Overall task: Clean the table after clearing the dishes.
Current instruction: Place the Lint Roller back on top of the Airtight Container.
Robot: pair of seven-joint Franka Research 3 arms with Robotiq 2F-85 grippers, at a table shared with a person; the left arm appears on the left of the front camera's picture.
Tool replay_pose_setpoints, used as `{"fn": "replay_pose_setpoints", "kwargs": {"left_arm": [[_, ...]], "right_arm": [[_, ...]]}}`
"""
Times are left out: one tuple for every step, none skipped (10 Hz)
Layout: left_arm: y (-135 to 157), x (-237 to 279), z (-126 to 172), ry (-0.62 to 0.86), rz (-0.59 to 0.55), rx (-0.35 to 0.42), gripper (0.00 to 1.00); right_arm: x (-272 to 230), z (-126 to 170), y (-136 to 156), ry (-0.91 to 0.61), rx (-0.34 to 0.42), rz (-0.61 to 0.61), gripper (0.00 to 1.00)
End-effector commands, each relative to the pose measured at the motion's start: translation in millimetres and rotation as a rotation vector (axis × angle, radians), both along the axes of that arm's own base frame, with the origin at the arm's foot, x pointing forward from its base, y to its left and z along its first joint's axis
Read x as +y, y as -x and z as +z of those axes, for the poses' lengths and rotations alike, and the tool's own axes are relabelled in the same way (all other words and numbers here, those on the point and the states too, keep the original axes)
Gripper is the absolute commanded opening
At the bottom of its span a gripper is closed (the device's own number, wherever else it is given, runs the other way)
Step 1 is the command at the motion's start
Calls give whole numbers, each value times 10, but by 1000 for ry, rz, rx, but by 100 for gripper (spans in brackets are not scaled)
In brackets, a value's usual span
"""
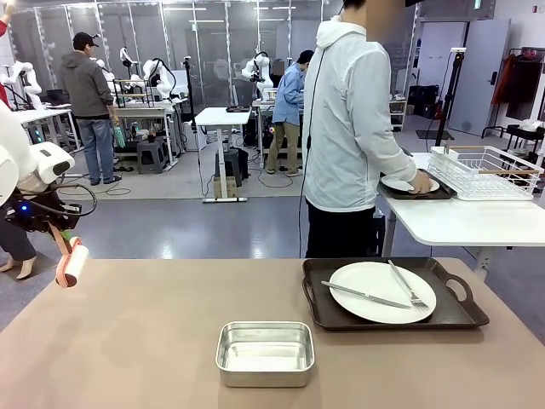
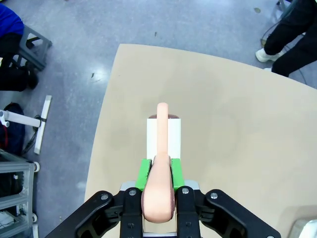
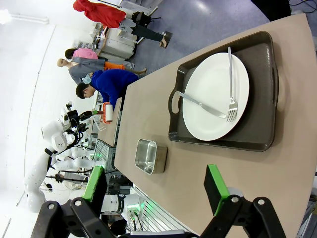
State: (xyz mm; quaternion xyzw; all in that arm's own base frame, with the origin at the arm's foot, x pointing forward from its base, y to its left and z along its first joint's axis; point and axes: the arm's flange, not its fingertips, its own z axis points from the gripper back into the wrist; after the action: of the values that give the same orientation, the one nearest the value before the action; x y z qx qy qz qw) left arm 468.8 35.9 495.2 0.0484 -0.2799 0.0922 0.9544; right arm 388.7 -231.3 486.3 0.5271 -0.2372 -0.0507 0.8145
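Observation:
My left gripper (image 1: 54, 228) hangs over the tan table's (image 1: 145, 341) left edge, shut on the pink handle of a white cleaning roller (image 1: 73, 262). In the left wrist view the green pads (image 2: 144, 172) clamp that handle, and the roller (image 2: 163, 135) points down at the table top (image 2: 237, 129). One white plate (image 1: 381, 291) with a fork and knife lies on a dark tray (image 1: 322, 313) at the table's right. A person's hand rests on a second plate and tray (image 1: 409, 184) on the white side table. My right gripper (image 3: 154, 191) is open above the table, holding nothing.
A square steel pan (image 1: 265, 352) sits at the table's front middle. A wire rack (image 1: 487, 170) stands on the white side table (image 1: 460, 223). The person stands at the far side, turned towards that table. The tan table's left half is bare.

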Motion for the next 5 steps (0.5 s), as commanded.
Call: {"fn": "replay_pose_setpoints", "kwargs": {"left_arm": [[-5, 16, 15, -3, -6, -13, 21], [-5, 16, 15, -3, -6, -13, 21], [-5, 16, 15, -3, -6, -13, 21], [-5, 16, 15, -3, -6, -13, 21], [-5, 16, 15, -3, -6, -13, 21]], "right_arm": [[4, 29, 16, -2, -6, 4, 100], [4, 29, 16, -2, -6, 4, 100], [4, 29, 16, -2, -6, 4, 100], [4, 29, 16, -2, -6, 4, 100], [4, 29, 16, -2, -6, 4, 100]]}}
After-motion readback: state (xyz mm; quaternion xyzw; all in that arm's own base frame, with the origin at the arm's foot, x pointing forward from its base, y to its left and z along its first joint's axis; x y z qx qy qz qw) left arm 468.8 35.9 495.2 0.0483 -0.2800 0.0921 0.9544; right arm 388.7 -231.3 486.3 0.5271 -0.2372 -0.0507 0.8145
